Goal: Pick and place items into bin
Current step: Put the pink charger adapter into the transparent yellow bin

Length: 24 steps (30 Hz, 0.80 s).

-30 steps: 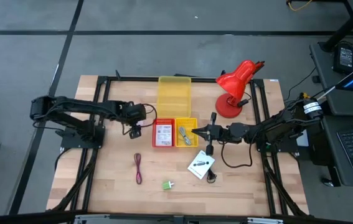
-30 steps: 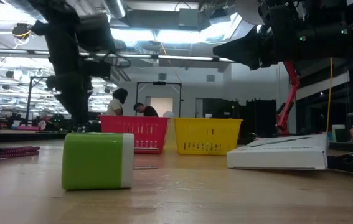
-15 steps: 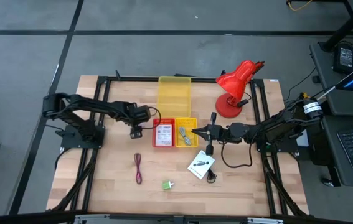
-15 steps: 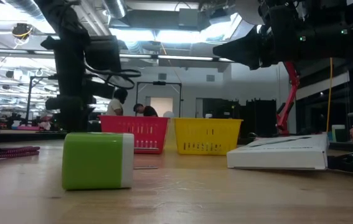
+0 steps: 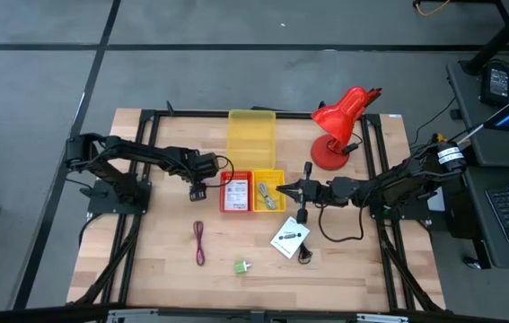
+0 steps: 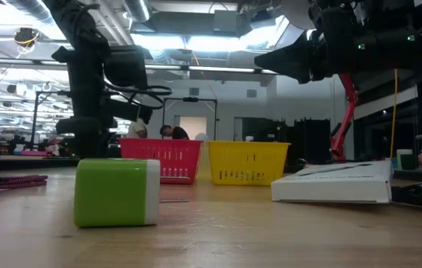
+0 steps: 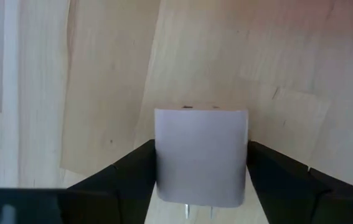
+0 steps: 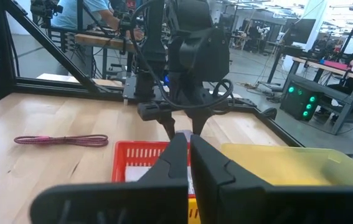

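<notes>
Closing on a pale cube (image 7: pixel 201 158) between its fingers, the left gripper (image 5: pixel 197 188) has come down beside the red bin (image 5: pixel 235 192). Grasp looks close. The right gripper (image 8: pixel 188 158) waits, fingers pressed together

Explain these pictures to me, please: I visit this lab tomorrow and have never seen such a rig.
Two dark robot arms work at a wooden table, each ending in two fingers. One picture looks straight down, one looks level across the tabletop, and one comes from a camera on each wrist. The left gripper, beside the red bin, is closing its fingers around a pale cube. The right gripper hangs by the yellow bin, fingers shut with nothing between them. Loose on the table lie a green block, a white packet and a dark red cord. A red lamp stands at the back.
</notes>
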Motion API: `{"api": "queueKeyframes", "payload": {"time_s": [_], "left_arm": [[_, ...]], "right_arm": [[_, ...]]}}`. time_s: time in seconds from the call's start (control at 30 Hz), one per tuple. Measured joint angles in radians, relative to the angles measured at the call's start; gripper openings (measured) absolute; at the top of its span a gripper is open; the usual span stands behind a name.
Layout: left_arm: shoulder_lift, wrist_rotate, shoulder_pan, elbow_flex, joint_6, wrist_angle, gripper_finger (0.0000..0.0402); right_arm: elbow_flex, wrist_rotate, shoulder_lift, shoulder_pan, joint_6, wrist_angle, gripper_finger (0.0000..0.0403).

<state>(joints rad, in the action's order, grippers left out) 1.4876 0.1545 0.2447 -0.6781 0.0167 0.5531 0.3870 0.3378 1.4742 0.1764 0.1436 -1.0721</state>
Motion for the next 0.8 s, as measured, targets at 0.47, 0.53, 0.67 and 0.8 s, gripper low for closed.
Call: {"api": "queueKeyframes", "payload": {"time_s": [0.47, 0.53, 0.67, 0.8], "left_arm": [[-0.089, 0.004, -0.002, 0.005, -0.004, 0.049, 0.0191], [-0.127, 0.003, -0.002, 0.005, -0.003, 0.058, 0.0191], [-0.219, 0.003, -0.002, 0.005, 0.012, 0.061, 0.0191], [-0.323, -0.019, -0.002, 0.004, 0.024, 0.065, 0.0191]], "right_arm": [[0.000, 0.000, 0.000, 0.000, 0.000, 0.000, 0.0003], [0.000, 0.000, 0.000, 0.000, 0.000, 0.000, 0.0003], [0.000, 0.000, 0.000, -0.003, 0.000, 0.000, 0.0003], [0.000, 0.000, 0.000, -0.003, -0.001, 0.000, 0.0003]]}}
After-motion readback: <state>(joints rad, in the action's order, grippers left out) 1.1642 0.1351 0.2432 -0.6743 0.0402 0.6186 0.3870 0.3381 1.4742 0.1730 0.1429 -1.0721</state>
